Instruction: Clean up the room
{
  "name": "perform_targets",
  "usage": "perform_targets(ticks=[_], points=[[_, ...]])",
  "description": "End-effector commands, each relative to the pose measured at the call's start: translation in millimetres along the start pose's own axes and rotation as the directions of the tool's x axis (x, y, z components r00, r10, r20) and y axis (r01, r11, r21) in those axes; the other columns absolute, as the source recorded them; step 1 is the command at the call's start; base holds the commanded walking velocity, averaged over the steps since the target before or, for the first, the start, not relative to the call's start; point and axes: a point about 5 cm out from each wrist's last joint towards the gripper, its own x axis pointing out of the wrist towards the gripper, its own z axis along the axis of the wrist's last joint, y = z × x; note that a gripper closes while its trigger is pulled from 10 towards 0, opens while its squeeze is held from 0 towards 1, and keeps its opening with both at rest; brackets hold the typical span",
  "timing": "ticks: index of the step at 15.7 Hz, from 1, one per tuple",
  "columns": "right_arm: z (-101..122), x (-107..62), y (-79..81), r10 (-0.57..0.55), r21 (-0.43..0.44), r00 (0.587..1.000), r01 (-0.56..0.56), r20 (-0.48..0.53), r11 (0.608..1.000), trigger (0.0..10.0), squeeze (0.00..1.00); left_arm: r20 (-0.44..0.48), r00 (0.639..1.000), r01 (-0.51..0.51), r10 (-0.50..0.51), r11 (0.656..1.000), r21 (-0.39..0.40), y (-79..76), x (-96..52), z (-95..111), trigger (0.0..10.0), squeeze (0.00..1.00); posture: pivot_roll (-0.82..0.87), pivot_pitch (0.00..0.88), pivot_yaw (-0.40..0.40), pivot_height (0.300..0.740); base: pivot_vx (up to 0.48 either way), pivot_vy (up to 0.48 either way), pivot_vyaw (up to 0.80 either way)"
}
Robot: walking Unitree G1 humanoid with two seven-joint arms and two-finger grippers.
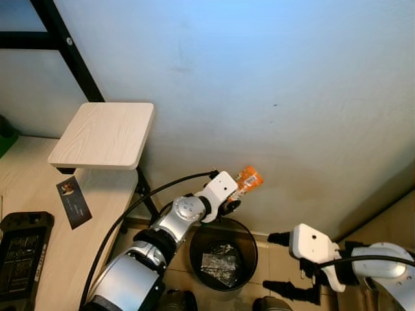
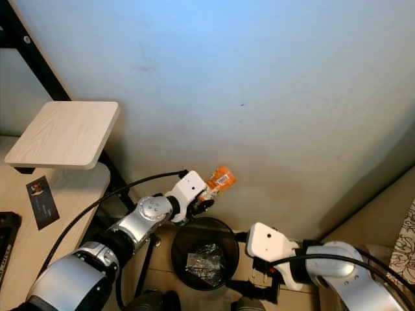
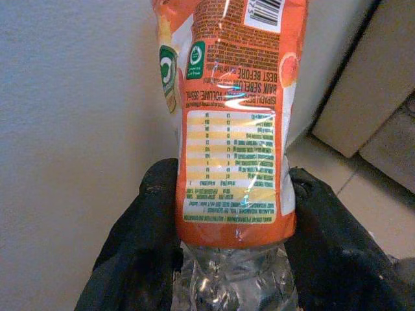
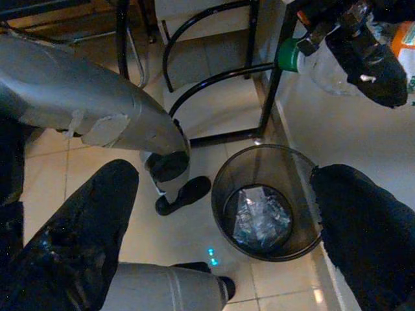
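Orange-labelled bottle (image 3: 233,129), printed "BEST BEFORE", clamped between left gripper (image 3: 227,246) fingers.

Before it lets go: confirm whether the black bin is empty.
No, the black mesh bin already holds a crumpled clear plastic wrapper at its bottom, seen plainly in the right wrist view.

Orange-labelled bottle (image 3: 232,162) (between black fingers (image 3: 139,249))

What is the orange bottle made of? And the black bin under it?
The bottle looks like thin clear plastic with a glossy orange printed label: it shines and its bare end is crinkled. The left gripper holds it. The bin seems to be black metal mesh; the floor tiles show faintly through its sides.
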Motion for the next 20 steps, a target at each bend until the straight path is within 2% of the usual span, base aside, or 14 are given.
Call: perform_targets(ticks=[1,2,3,4,5,6,7,20], points=[[1.5,3.4,3.3,0.026,-0.005,1.000,-0.026,0.010,1.000,10.0,0.00,0.003,1.000,-0.019,0.019,1.000,0.016,7.2,-1.8,2.0,10.0,0.00,-0.13,0.151,0.100,0.740,0.000,0.000,0.00],[1.2,5.6,3.7,0.030,-0.002,0.999,-0.029,0.014,1.000,10.0,0.00,0.001,1.000,-0.025,0.025,1.000,0.018,9.3,-2.8,1.3,10.0,0.02,-0.13,0.150,0.101,0.740,0.000,0.000,0.00],[0.9,6.3,4.1,0.032,-0.001,0.999,-0.032,0.015,0.999,10.0,0.00,-0.004,1.000,-0.027,0.027,1.000,0.016,9.4,-3.1,0.2,10.0,0.25,-0.13,0.150,0.102,0.740,0.000,0.000,0.00],[0.9,6.6,4.2,0.032,-0.001,0.999,-0.031,0.015,1.000,10.0,0.00,-0.006,1.000,-0.025,0.025,1.000,0.013,9.2,-3.1,-0.3,10.0,0.34,-0.13,0.150,0.103,0.740,0.000,0.000,0.00],[0.8,6.7,4.4,0.033,-0.001,0.999,-0.033,0.014,0.999,10.0,0.00,-0.009,1.000,-0.020,0.021,1.000,0.014,8.6,-3.0,-0.9,10.0,0.62,-0.13,0.153,0.104,0.740,0.000,0.000,0.00],[0.6,6.5,4.8,0.036,-0.001,0.999,-0.036,0.012,0.999,10.0,0.00,-0.010,1.000,-0.020,0.020,1.000,0.015,8.1,-2.8,-1.0,10.0,0.72,-0.13,0.153,0.103,0.740,0.000,0.000,0.00],[0.0,5.7,5.6,0.039,-0.001,0.999,-0.039,0.007,0.999,10.0,0.00,-0.008,1.000,-0.021,0.021,1.000,0.010,7.3,-2.5,-1.1,10.0,1.00,-0.13,0.153,0.103,0.740,0.000,0.000,0.00],[-3.2,1.5,9.6,0.077,0.004,0.997,-0.077,-0.019,0.997,10.0,0.00,-0.019,0.999,-0.035,0.034,0.999,-0.020,7.1,-3.1,-5.0,10.0,1.00,-0.13,0.163,0.108,0.740,0.000,0.000,0.00]])
